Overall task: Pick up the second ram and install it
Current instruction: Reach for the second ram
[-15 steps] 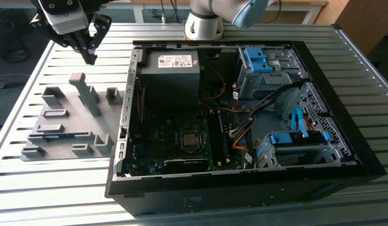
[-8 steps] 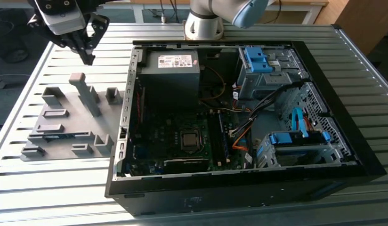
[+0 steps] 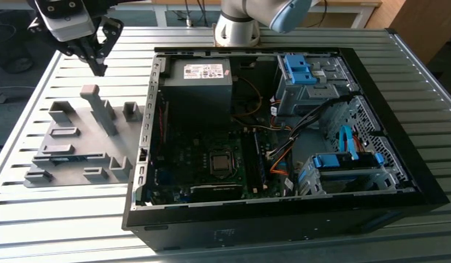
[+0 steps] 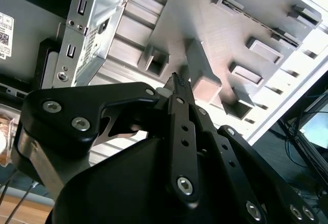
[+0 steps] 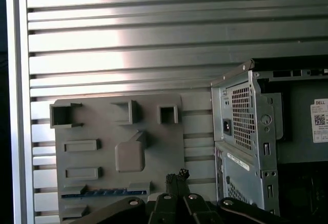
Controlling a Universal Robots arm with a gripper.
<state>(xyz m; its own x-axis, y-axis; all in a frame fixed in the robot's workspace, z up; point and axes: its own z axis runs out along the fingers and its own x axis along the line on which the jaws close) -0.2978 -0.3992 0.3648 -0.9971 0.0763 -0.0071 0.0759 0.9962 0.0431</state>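
The black gripper hangs with its fingertips pressed together, close to the tall post of the grey fixture plate. A square socket block sits just beside the post. Beyond the post, the second ram shows as a thin dark strip in a long groove. The computer case's metal corner stands well apart from the post.

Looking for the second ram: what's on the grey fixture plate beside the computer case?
The second ram lies in a long slot of the grey fixture plate. The gripper covers the plate's edge beyond it.
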